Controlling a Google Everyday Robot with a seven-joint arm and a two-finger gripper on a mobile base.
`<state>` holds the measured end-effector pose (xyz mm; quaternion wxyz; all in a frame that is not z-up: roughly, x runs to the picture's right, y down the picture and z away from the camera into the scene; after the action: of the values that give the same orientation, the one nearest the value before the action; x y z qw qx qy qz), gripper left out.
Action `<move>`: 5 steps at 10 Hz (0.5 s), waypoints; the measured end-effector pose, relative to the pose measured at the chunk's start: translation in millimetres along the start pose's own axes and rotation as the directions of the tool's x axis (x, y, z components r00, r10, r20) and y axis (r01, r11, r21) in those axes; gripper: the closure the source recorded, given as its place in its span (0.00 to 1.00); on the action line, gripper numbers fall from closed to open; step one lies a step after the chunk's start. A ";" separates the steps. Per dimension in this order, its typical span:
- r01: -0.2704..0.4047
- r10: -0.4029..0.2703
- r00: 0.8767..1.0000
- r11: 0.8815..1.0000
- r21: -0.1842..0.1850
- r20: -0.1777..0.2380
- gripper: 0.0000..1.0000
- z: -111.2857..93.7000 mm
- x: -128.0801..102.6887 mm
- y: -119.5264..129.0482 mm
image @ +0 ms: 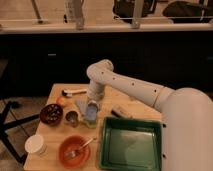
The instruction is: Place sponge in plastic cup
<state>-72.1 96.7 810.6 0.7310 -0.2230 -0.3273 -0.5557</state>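
Nearest to us, at the front edge of the wooden table [112, 97], we see a white paper cup [35, 144] on the left, an orange bowl [73, 150] with a utensil resting in it beside that, and a large green tray [132, 145] filling the front right.

One row back stand a dark red bowl [50, 113] and a dark metal cup [72, 118]. Just to the right of the metal cup we find the plastic cup [91, 122], a pale yellow-green tumbler, only its lower part showing.

Directly above that cup hangs the gripper [92, 111], pointing down over the cup's mouth. The sponge [91, 112], a small blue-grey pad, sits at the gripper's tip, right over the cup opening; it is clamped in the gripper, though we cannot tell how the gripper is set.

To the right of the gripper lies a tan-and-dark oblong block [120, 112]. To its left lies a pale triangular cloth [81, 105], with a small orange object [61, 100] nearby.

Farther back, a white-handled tool [73, 91] lies near the table's rear edge. The white arm [130, 87] reaches in from the right.
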 end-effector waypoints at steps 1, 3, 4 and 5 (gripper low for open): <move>0.005 -0.005 1.000 1.000 0.003 0.004 1.00 0.8 -2.6 -0.9; 0.011 -0.011 1.000 1.000 0.009 0.008 1.00 3.2 -7.7 -0.8; 0.010 -0.010 1.000 1.000 0.013 0.010 1.00 5.1 -11.0 0.0; 0.009 -0.010 1.000 1.000 0.015 0.012 1.00 6.7 -14.0 0.0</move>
<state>-76.0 110.7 805.0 0.7279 -0.2195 -0.3370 -0.5553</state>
